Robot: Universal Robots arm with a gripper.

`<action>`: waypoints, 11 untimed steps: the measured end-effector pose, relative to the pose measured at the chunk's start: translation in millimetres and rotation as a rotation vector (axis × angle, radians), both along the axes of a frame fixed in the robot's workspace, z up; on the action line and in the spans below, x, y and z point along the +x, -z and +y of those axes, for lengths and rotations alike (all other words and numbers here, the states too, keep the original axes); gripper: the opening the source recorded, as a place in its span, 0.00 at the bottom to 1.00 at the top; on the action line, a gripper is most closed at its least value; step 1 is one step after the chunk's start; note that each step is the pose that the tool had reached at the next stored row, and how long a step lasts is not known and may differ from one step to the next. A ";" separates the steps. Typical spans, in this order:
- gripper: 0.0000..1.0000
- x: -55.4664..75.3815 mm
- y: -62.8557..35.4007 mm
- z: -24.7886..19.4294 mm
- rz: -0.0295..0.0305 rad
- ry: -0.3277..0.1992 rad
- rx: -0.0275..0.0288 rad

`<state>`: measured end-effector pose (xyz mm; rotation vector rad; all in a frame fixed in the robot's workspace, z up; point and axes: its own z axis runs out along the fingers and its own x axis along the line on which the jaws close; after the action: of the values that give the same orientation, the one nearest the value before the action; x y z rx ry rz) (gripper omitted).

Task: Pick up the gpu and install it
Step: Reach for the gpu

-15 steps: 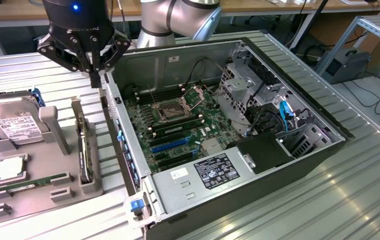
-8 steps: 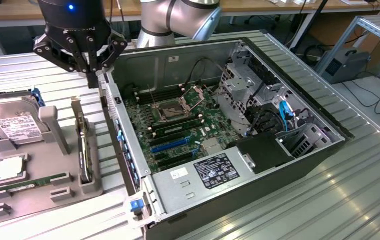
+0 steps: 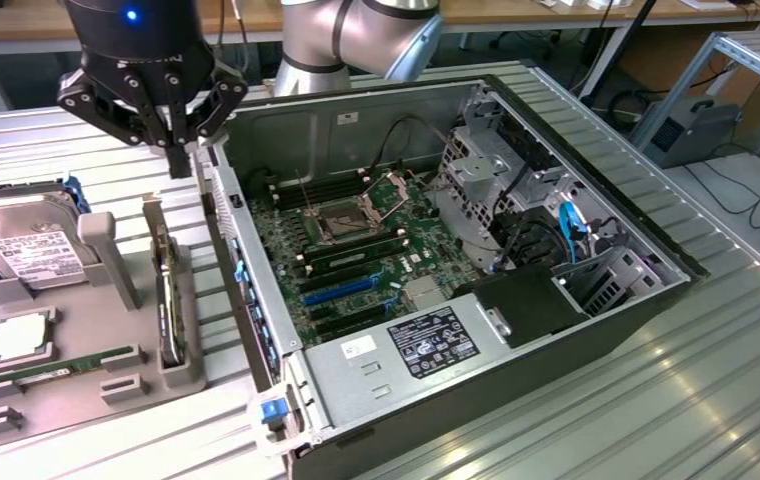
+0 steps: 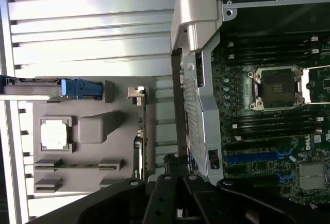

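The gripper (image 3: 180, 160), clenched on nothing, hangs beside the open case (image 3: 540, 390) above the grey holder (image 3: 113, 265), where the gpu (image 3: 164, 295), a thin dark card with a silvery bracket, stands on edge near the hard drive (image 3: 31, 250).

Thin dark gpu (image 3: 164, 300) upright on edge in gray stand (image 3: 153, 382), beside open case (image 3: 353, 395)

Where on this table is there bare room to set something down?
The table is bare on the exterior view's right of the computer case. Crowded: the narrow gap between the case and the gray holder, where the graphics card stands.
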<state>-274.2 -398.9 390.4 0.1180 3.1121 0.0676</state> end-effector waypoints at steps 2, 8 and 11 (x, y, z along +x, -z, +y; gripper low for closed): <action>0.11 -1.2 0.0 0.0 0.0000 0.000 0.0001; 0.11 -6.4 0.1 0.0 0.0000 0.000 0.0000; 0.11 -8.7 0.1 0.0 0.0000 0.000 0.0000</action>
<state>-282.9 -398.9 390.3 0.1179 3.1122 0.0676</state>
